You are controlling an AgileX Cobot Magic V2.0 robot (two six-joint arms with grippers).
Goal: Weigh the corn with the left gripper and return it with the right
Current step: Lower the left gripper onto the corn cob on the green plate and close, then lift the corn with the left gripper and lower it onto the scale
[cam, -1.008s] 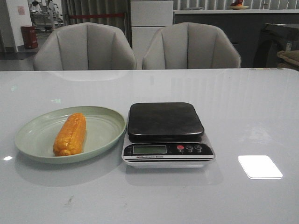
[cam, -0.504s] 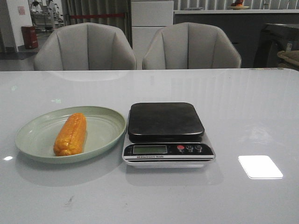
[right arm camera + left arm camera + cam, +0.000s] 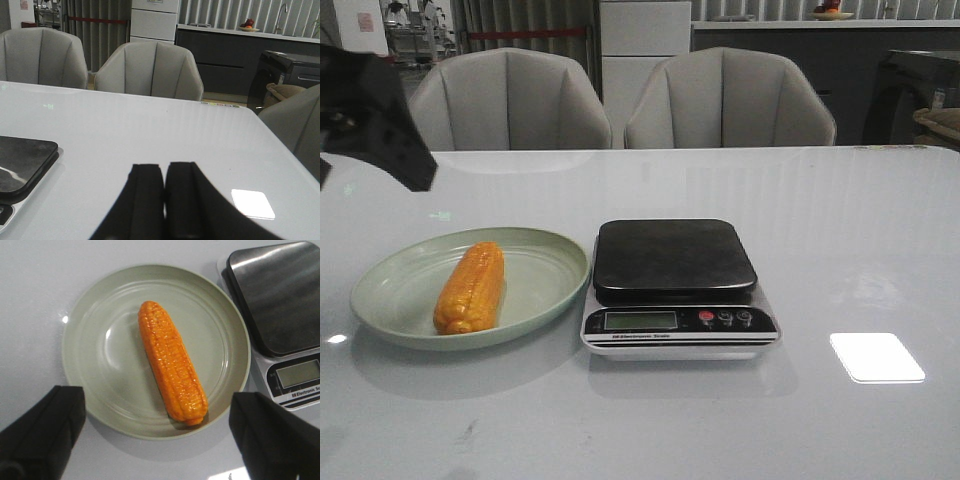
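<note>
Your left gripper [image 3: 157, 440] hangs spread over the corn [image 3: 470, 287] — lying lower left on the plate [image 3: 552, 262] — probably to straddle it. Your right gripper [image 3: 164, 195] is pressed together, empty.

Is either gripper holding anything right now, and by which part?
Nothing is held. The left gripper is open above the corn on its plate; the right gripper is shut, empty.

One orange-yellow cob of corn [image 3: 470, 287] here, one round pale green plate [image 3: 550, 258], one silver kitchen scale with a dark square platform [image 3: 674, 262], two grey padded chairs [image 3: 503, 100] behind, and one white glossy table [image 3: 840, 230].
</note>
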